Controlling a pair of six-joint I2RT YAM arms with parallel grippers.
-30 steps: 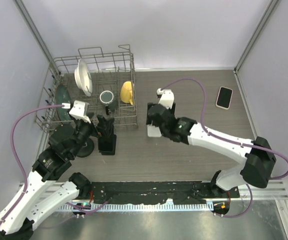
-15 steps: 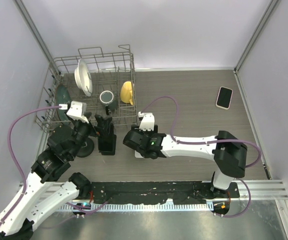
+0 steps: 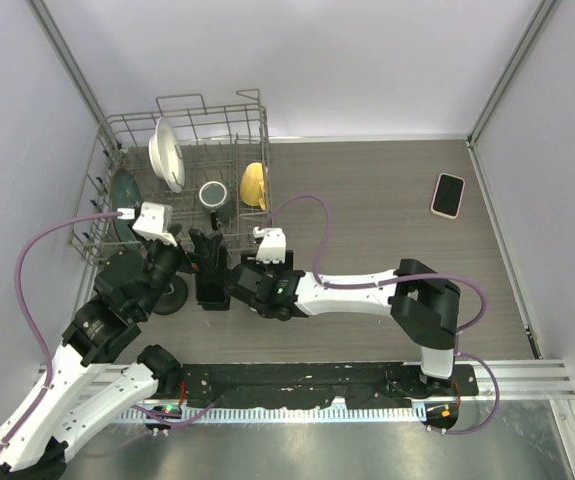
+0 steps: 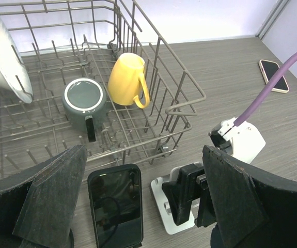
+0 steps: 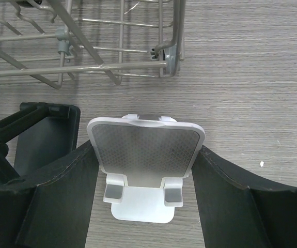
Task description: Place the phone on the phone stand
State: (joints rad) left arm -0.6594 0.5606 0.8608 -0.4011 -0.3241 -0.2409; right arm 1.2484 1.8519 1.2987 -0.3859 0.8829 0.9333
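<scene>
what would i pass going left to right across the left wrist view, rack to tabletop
white plate → grey mug → yellow mug → phone stand → pink-edged phone; black phone left out, since it overlaps both mugs sideways

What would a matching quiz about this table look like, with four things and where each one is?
Things:
1. yellow mug
2. black phone
3. phone stand
4. pale-cased phone

Places:
A. gripped between the fingers of the right tool
B. propped up on a black stand, under the open left tool
C. inside the wire rack
D. alone near the table's far right edge

Pairs: 1-C, 2-B, 3-A, 4-D
</scene>
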